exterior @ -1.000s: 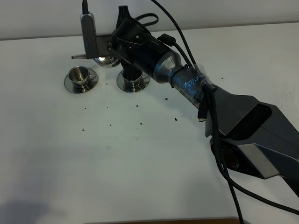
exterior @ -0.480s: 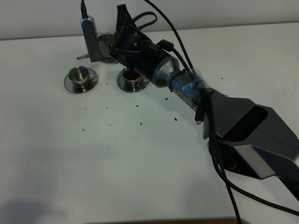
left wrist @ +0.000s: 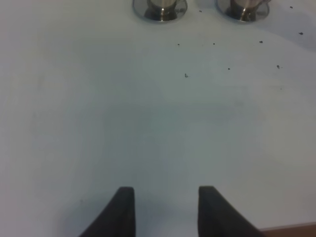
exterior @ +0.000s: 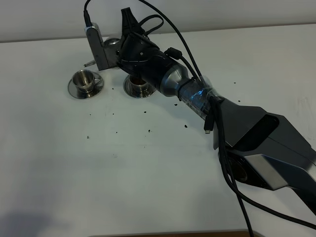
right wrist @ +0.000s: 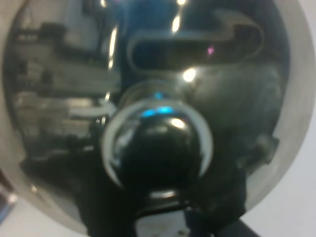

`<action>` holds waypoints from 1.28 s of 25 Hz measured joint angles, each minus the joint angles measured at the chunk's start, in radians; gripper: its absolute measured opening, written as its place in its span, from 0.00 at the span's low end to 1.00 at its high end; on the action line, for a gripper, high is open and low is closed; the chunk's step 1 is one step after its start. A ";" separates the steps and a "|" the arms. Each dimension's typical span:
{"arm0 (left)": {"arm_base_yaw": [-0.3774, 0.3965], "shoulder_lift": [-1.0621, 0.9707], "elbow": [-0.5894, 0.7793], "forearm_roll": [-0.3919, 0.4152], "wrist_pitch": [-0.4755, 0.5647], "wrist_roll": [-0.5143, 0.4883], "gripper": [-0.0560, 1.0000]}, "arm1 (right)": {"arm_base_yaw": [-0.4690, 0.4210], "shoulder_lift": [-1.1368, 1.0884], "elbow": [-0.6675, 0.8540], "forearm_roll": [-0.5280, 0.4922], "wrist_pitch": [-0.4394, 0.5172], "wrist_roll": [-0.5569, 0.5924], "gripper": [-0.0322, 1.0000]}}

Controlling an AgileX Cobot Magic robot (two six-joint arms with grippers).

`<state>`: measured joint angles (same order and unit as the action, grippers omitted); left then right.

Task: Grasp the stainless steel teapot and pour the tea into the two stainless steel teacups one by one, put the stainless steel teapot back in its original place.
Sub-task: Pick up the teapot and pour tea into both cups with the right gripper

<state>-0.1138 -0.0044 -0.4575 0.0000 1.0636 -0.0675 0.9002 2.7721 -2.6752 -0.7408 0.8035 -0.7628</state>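
The stainless steel teapot (exterior: 112, 45) is at the back left, mostly hidden behind my right gripper (exterior: 123, 42), which is shut on it. Its thin spout (exterior: 89, 63) pokes out to the left. In the right wrist view its domed lid and knob (right wrist: 155, 143) fill the picture. One steel teacup (exterior: 84, 79) stands on its saucer (exterior: 74, 90) left of the pot. The other teacup (exterior: 139, 84) sits under my right wrist with brown tea in it. Both cups show in the left wrist view (left wrist: 160, 7) (left wrist: 243, 7). My left gripper (left wrist: 165, 202) is open and empty. The round steel disc is hidden.
Dark tea specks (exterior: 148, 130) are scattered over the white table (exterior: 74, 173) in front of the cups. The right arm's body and cables (exterior: 256, 143) stretch across the right half of the table. The table's back edge runs just behind the teapot.
My right gripper has turned the teapot a little near the right cup. That cup now shows brown tea. The left gripper's view gives no earlier frame.
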 joint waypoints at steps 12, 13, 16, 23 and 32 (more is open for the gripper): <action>0.000 0.000 0.000 0.000 0.000 0.000 0.40 | 0.000 0.021 0.000 -0.051 -0.057 -0.002 0.22; 0.000 0.000 0.000 0.000 0.000 0.000 0.40 | 0.000 0.025 0.000 -0.058 -0.060 -0.002 0.22; 0.000 0.000 0.000 0.000 0.000 0.000 0.40 | 0.000 0.037 0.000 -0.077 -0.069 -0.003 0.22; 0.000 0.000 0.000 0.000 0.000 0.000 0.40 | 0.001 0.041 0.000 -0.113 -0.101 -0.005 0.22; 0.000 0.000 0.000 0.000 0.000 0.000 0.40 | 0.017 0.041 0.000 -0.180 -0.116 -0.007 0.22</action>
<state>-0.1138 -0.0044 -0.4575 0.0000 1.0636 -0.0675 0.9171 2.8136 -2.6752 -0.9204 0.6871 -0.7702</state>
